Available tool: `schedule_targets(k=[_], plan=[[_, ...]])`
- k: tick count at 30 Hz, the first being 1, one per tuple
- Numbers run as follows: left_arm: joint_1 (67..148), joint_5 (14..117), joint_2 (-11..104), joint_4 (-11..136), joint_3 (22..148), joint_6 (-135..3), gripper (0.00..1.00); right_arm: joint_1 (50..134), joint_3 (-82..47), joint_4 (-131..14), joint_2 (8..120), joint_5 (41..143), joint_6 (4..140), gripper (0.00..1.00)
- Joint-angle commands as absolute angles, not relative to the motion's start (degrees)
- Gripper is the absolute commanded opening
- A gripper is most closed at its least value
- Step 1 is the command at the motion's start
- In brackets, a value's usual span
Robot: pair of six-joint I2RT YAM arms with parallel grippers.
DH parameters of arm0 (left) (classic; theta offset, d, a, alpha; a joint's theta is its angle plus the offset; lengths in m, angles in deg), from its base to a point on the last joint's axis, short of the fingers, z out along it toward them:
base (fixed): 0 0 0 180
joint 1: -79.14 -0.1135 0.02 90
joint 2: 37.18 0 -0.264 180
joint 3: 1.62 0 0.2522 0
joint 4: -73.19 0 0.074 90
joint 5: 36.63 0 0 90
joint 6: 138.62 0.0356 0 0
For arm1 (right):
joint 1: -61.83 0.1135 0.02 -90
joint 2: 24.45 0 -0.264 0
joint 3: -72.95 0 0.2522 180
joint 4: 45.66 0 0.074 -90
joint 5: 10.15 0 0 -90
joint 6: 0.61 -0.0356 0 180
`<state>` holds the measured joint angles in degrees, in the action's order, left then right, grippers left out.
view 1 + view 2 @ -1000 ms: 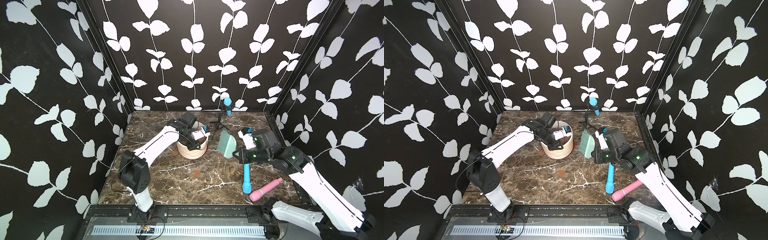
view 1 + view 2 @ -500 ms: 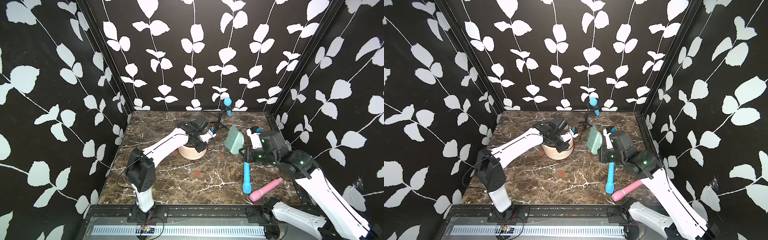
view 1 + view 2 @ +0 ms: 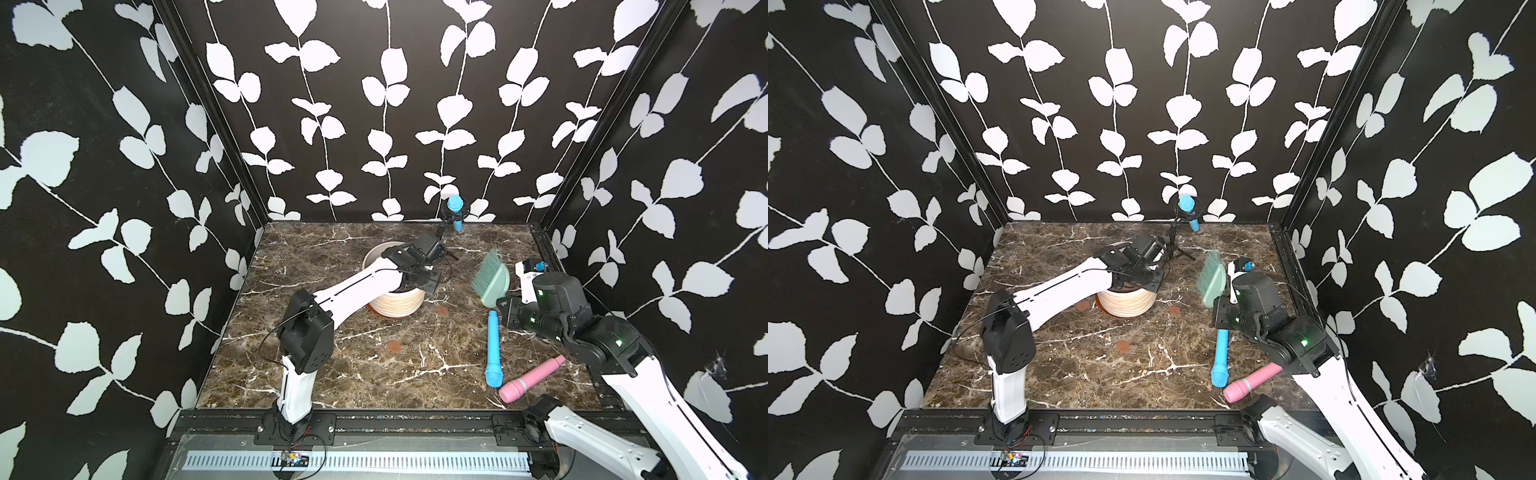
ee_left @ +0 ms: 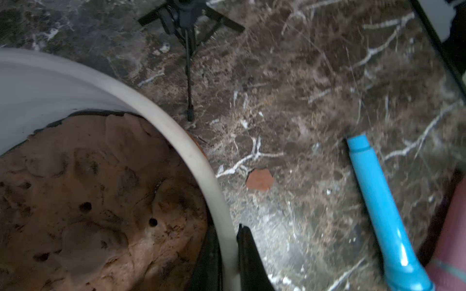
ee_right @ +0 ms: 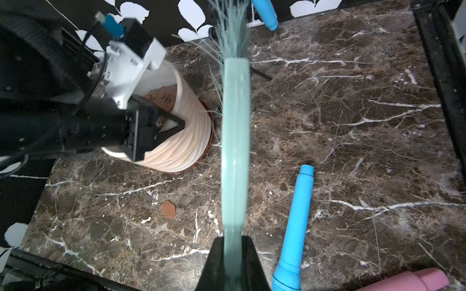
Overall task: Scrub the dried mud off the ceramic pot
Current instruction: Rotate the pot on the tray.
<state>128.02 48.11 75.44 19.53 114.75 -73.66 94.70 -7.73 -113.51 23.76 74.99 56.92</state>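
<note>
While the left gripper (image 4: 227,241) pinches the pot (image 3: 395,305) rim at the table's (image 3: 332,374) 12 o'clock, the right gripper (image 5: 233,252) clamps the brush (image 3: 492,280) at the pot's 3; we judge scrubbing imminent: next, bristles must meet the ribbed wall.

Object count on a brown marble tabletop (image 3: 374,382), three mud patches among them.
One cream-white ribbed cylindrical ceramic pot (image 3: 397,305); one lumpy brown soil mass (image 4: 88,201); three small flat reddish-brown patches of dried mud (image 3: 1084,306) (image 3: 1174,310) (image 3: 1122,345) in a top view; one teal plastic hand brush (image 3: 492,280); two bright blue plastic microphones (image 3: 493,353) (image 3: 456,212); one pink plastic microphone (image 3: 532,379); one black tripod stand (image 4: 185,12); two white-and-black robot arms (image 3: 357,286) (image 3: 665,415).
</note>
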Motion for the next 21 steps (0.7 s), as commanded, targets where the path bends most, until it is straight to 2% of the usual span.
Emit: schedule_targets(k=[1,7,10,15,19,21], plan=[[128.36,42.66,77.60,27.56,119.12,-93.88,0.00,94.44,-5.66,-111.03,21.98,77.50,62.28,0.00],[128.68,42.07,83.22,28.45,126.80,-104.92,0.00,94.44,-1.31,-113.33,17.30,78.29,73.63,0.00],[128.89,39.81,86.11,27.20,131.22,-109.14,0.02,94.51,0.09,-112.90,16.22,84.74,80.35,0.00],[128.89,42.86,87.24,30.64,133.25,-108.73,0.19,94.70,0.85,-109.40,17.89,91.24,86.64,0.00],[128.65,44.55,84.27,30.20,134.47,-100.99,0.31,95.66,-0.19,-107.73,22.47,93.47,90.44,0.00],[128.62,42.98,81.34,27.89,134.78,-96.49,0.42,97.40,-0.39,-105.49,25.02,92.45,92.93,0.00]])
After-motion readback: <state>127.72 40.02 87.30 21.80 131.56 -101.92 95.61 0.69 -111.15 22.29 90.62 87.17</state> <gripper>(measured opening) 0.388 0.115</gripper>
